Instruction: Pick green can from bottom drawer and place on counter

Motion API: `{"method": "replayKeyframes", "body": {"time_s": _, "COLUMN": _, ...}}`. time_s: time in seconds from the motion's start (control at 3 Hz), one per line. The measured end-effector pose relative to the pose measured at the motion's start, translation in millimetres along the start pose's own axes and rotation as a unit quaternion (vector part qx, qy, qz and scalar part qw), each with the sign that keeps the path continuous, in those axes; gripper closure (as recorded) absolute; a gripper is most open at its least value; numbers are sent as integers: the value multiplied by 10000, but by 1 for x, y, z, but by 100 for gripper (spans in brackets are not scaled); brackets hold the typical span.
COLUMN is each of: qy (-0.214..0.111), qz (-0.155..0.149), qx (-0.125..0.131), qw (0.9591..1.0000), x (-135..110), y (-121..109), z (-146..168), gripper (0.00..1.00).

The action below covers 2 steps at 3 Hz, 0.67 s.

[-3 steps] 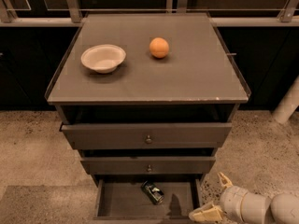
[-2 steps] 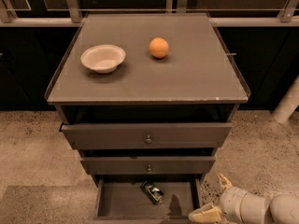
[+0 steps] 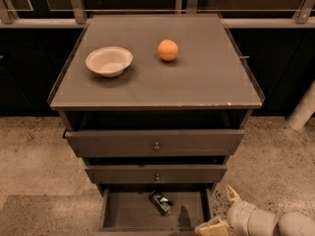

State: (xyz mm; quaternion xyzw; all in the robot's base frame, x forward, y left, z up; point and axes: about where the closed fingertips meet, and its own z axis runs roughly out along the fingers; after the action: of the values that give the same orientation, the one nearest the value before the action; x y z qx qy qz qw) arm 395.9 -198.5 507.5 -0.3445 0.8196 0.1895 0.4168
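The green can lies on its side in the open bottom drawer, near the drawer's back middle. The counter is the flat dark top of the cabinet. My gripper is low at the bottom right, just outside the drawer's right front corner, to the right of the can and apart from it. Its pale fingers are spread open and hold nothing.
A white bowl and an orange fruit sit on the counter's back half. Two wider drawers with round knobs stand slightly open above the bottom drawer. Speckled floor surrounds the cabinet. A pale post stands at the right.
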Motion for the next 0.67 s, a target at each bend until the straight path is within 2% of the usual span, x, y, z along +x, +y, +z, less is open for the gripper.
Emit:
{"method": "replayKeyframes", "body": {"time_s": 0.33, "qy": -77, "qz": 94, "qx": -138, "qw": 9998, "x": 30, "y": -4, "z": 39, "gripper": 0}}
{"method": "replayKeyframes", "body": {"time_s": 0.67, "qy": -75, "qz": 317, "qx": -375, "qw": 9988, "x": 63, "y": -3, "z": 86, "gripper": 0}}
